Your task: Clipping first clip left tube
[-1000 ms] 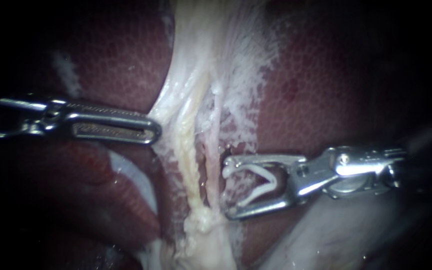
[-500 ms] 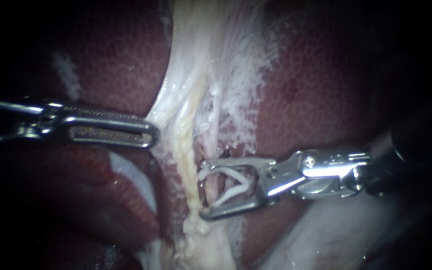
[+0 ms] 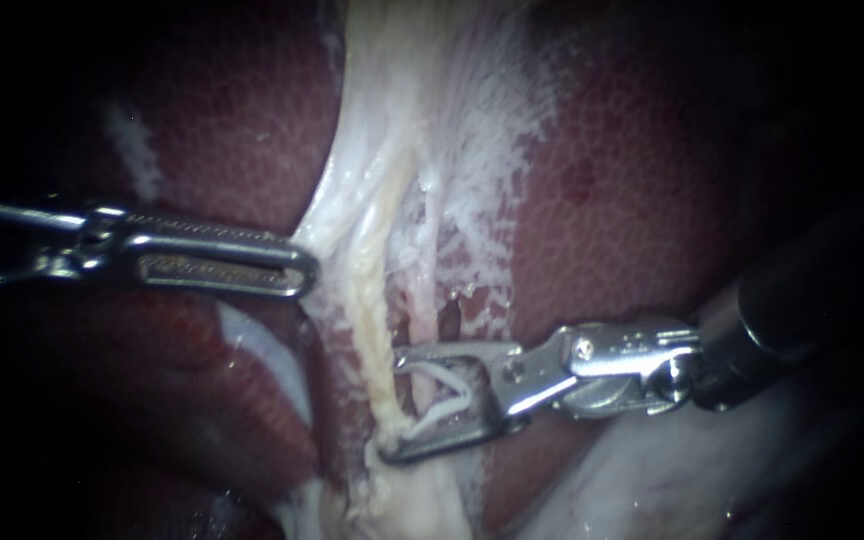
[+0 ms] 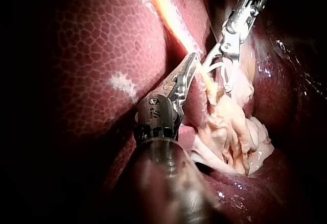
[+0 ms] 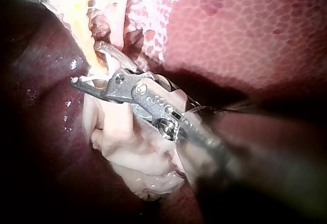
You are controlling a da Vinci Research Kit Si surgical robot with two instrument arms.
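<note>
Two right instrument [image 3: 392,402] jaws, gripping a clip [image 3: 447,405], closely straddle a tube [image 3: 418,318].

Polished metal right instrument [image 3: 394,405], white plastic clip [image 3: 447,390], wet glossy mottled liver [image 3: 632,180].

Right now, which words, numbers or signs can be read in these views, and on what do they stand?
Left instrument: small engraved marks on its wrist joint, too small to read.
Right instrument: faint marks on its metal body, too blurred to read.
Liver, tube, clip: no text on them.
</note>
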